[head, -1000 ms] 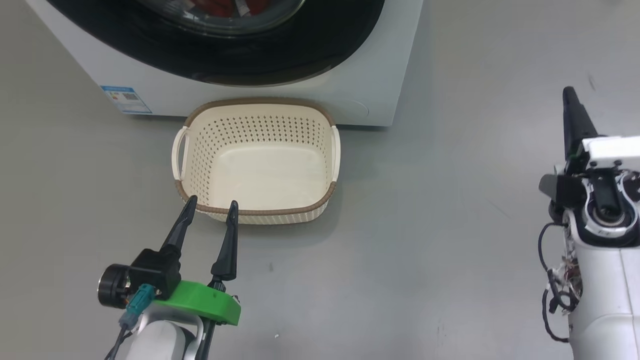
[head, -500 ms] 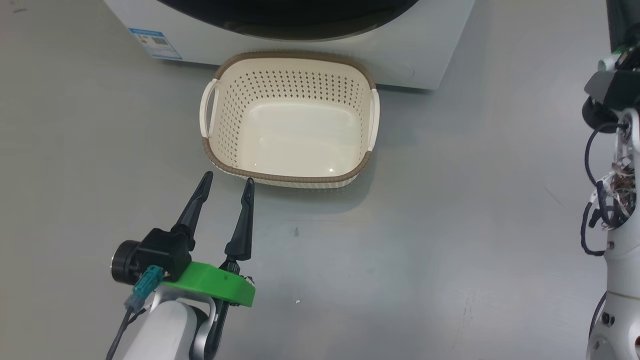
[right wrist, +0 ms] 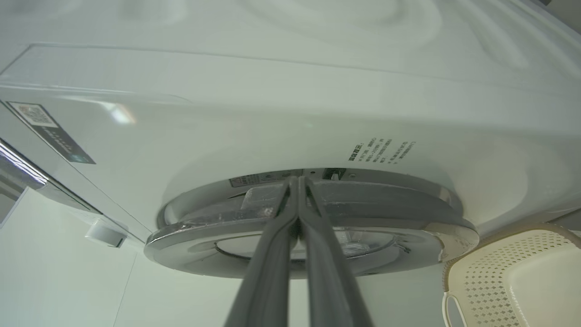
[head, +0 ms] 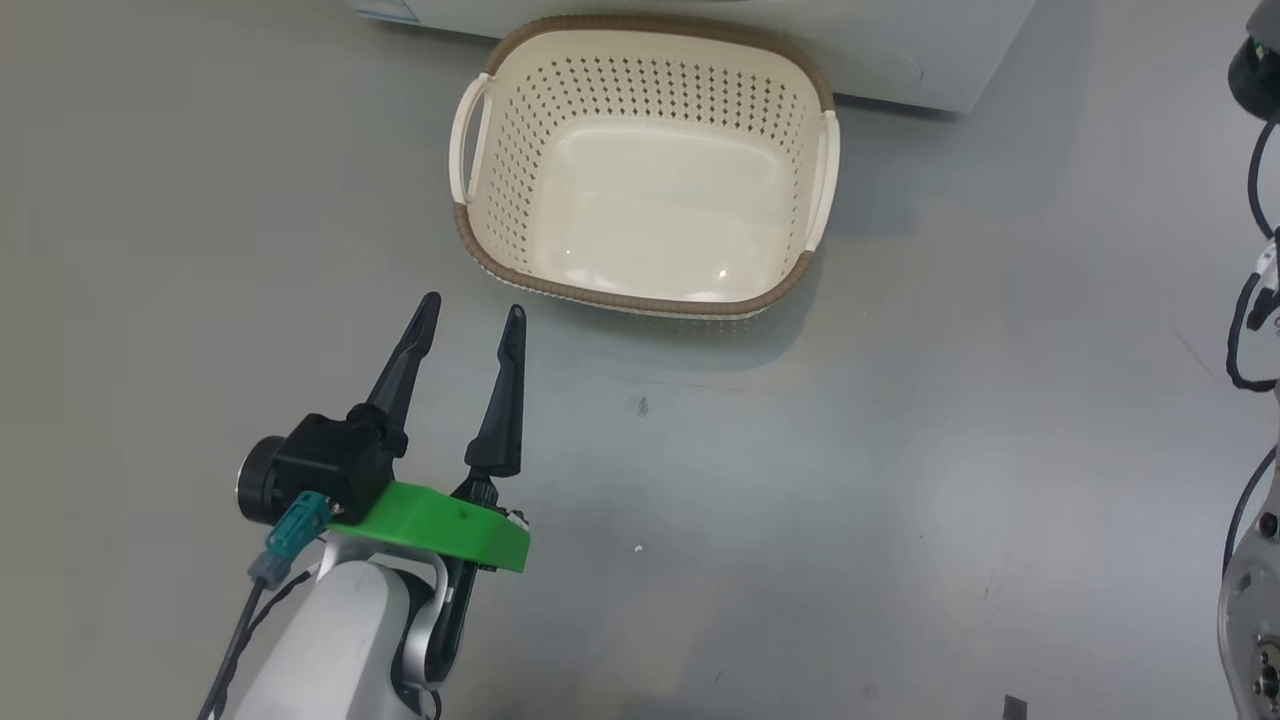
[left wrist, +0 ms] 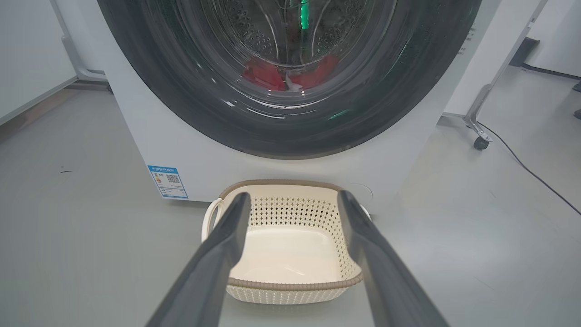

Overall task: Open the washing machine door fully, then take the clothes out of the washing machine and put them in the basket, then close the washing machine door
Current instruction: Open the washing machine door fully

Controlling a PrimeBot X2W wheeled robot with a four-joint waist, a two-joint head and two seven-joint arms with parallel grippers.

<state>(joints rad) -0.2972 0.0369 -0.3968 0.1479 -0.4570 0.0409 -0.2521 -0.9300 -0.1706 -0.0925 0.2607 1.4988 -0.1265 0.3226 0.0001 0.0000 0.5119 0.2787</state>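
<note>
The washing machine (left wrist: 136,136) faces the robot, its washing machine door (left wrist: 181,109) seemingly shut over the clothes (left wrist: 261,75). The basket (head: 640,302) sits at 12 o'clock in head view, long axis 9-to-3 — higher than before, the camera having moved. The left gripper (head: 474,305) is spread; the right gripper (right wrist: 297,181) is pressed together.

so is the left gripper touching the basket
Apart. The head view shows bare floor between the open left gripper and the near rim of the basket.
</note>
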